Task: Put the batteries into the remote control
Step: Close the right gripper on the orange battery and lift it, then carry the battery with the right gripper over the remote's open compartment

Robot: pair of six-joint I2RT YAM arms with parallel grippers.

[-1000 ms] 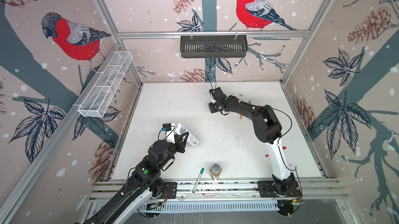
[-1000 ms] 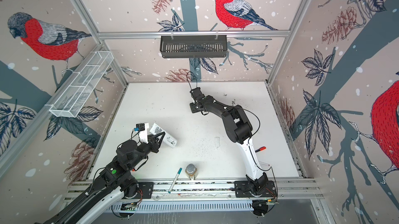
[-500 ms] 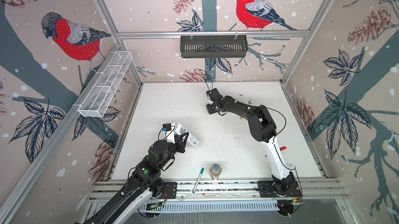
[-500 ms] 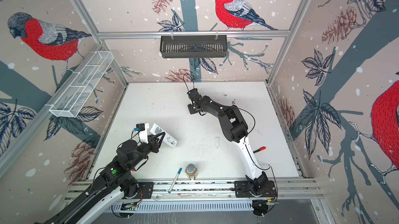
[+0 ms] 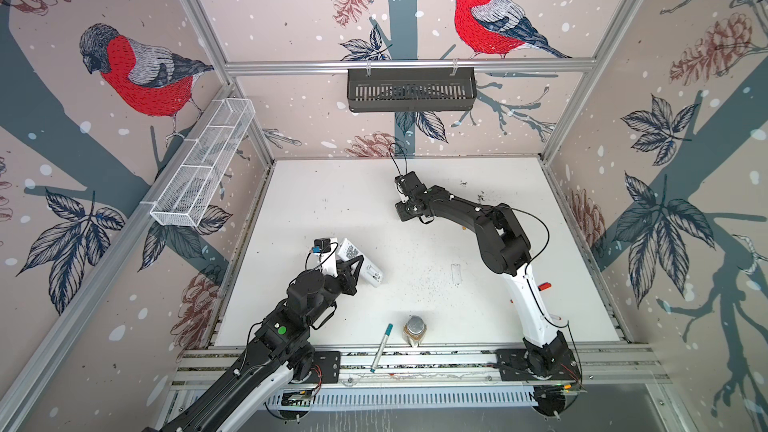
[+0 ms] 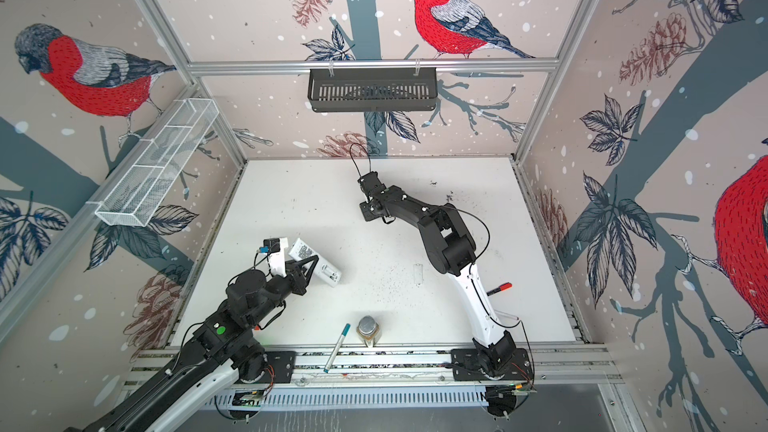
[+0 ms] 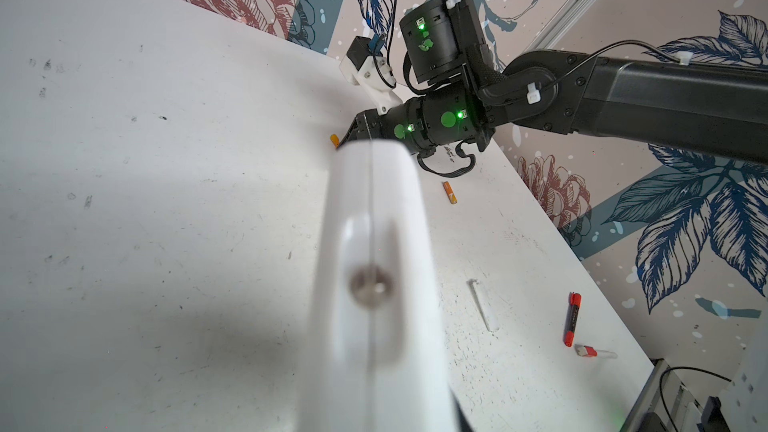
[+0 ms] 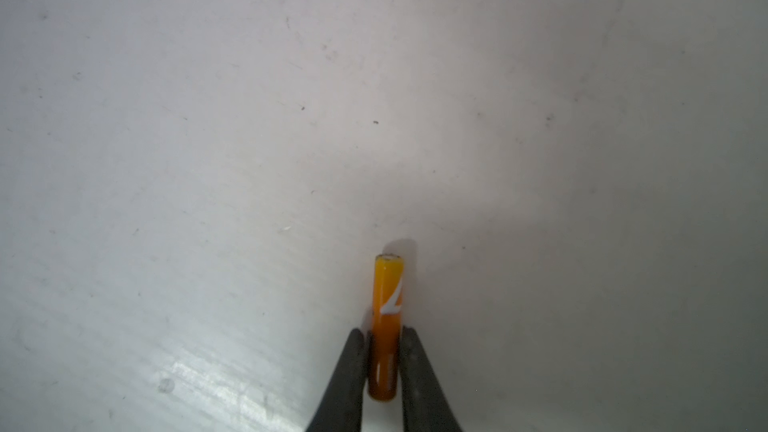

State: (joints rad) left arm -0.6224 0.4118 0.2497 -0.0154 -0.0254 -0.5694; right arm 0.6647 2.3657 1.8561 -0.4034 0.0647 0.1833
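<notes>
The white remote control (image 5: 358, 261) (image 6: 316, 261) is held near the table's left side, with its QR label and battery bay facing up. My left gripper (image 5: 353, 268) is shut on it. In the left wrist view the remote (image 7: 374, 284) is a blurred white bar that hides the fingers. My right gripper (image 5: 405, 212) (image 8: 384, 336) is down at the table's far middle, shut on one orange battery (image 8: 387, 305) (image 7: 334, 139) that lies on the surface. A second battery (image 7: 449, 193) lies loose on the table beside the right arm.
A small white cover plate (image 5: 456, 274) (image 7: 484, 305) lies mid-table. A red-capped marker (image 5: 543, 285) (image 7: 571, 319) lies to the right and a small white one (image 7: 594, 352) nearer the front. A teal pen (image 5: 382, 346) and a jar (image 5: 414, 330) stand at the front edge.
My right gripper's jaws have closed onto the battery, and that wrist has shifted a little to the left. The left arm and the remote have not moved.
</notes>
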